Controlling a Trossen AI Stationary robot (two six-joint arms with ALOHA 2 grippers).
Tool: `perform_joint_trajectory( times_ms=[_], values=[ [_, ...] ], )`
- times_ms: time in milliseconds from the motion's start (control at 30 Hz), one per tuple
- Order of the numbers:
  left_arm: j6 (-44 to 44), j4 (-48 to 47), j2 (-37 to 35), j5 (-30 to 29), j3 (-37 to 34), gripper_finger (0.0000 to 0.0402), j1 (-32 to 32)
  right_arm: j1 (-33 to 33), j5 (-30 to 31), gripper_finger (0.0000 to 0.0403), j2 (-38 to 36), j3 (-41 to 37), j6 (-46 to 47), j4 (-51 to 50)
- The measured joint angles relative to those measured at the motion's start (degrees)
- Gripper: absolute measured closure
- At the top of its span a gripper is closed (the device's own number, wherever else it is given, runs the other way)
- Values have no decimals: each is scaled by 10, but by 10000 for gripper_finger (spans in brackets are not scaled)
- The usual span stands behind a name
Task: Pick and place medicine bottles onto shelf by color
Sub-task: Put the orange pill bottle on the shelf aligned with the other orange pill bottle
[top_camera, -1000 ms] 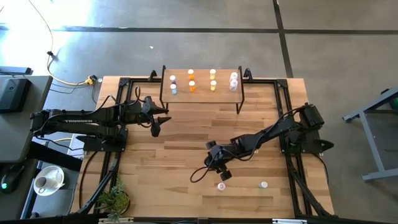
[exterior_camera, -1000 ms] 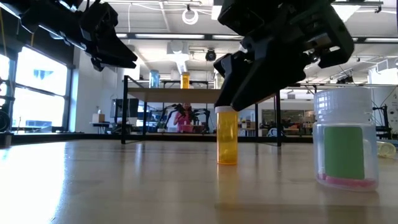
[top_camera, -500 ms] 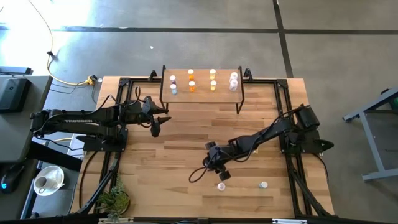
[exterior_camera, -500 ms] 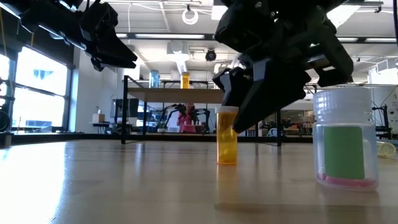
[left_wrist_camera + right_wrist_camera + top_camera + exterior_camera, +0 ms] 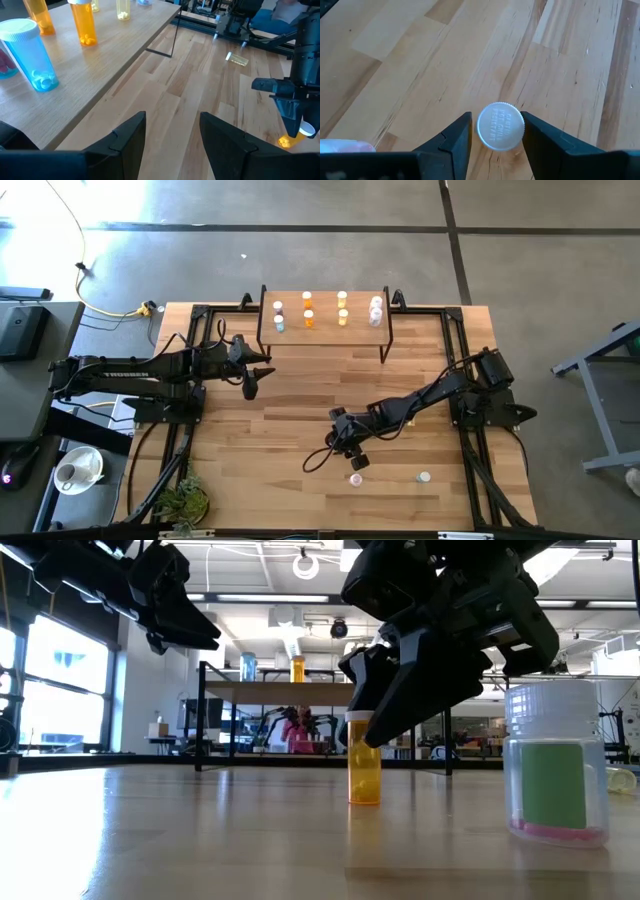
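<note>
A yellow-orange medicine bottle [image 5: 365, 775] with a white cap [image 5: 500, 126] stands upright on the tabletop near the front edge. My right gripper [image 5: 355, 462] is slanted down over it, open, with one finger on each side of the cap. A pinkish bottle [image 5: 356, 478] with a green label [image 5: 553, 785] stands just nearer, and a white-capped one [image 5: 425, 477] is to its right. The shelf [image 5: 325, 330] stands at the far edge and carries several bottles grouped by colour [image 5: 307, 310]. My left gripper [image 5: 253, 387] hovers open near the shelf's left end. My right gripper has its fingers on either side of the yellow bottle's cap, coming from above and from the right. One finger [image 5: 540, 142] lies right at the cap's rim [image 5: 521, 131], and I cannot tell whether it touches. A gap shows at the other finger. The bottle stands on the table.
Black frame rails [image 5: 455, 360] run along the table's left and right sides. A small plant [image 5: 185, 502] sits at the near left corner. A black cable [image 5: 318, 460] loops beside my right gripper. Bare wood [image 5: 290, 410] lies between the shelf and the near bottles.
My right gripper has sunk a little over the yellow bottle. In the low view its fingertips were above and beside the cap, and now they reach down past it. The bottle has kept its place.
</note>
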Motion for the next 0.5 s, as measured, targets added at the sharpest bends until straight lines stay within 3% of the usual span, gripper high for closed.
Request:
perform_joint_trajectory(
  times_ms=[267,500],
  values=[
    [0,0,0,0,0,227,0,0,0,304,0,0,0,0],
    [0,0,0,-2,0,227,0,-2,3,304,0,14,0,0]
  ],
)
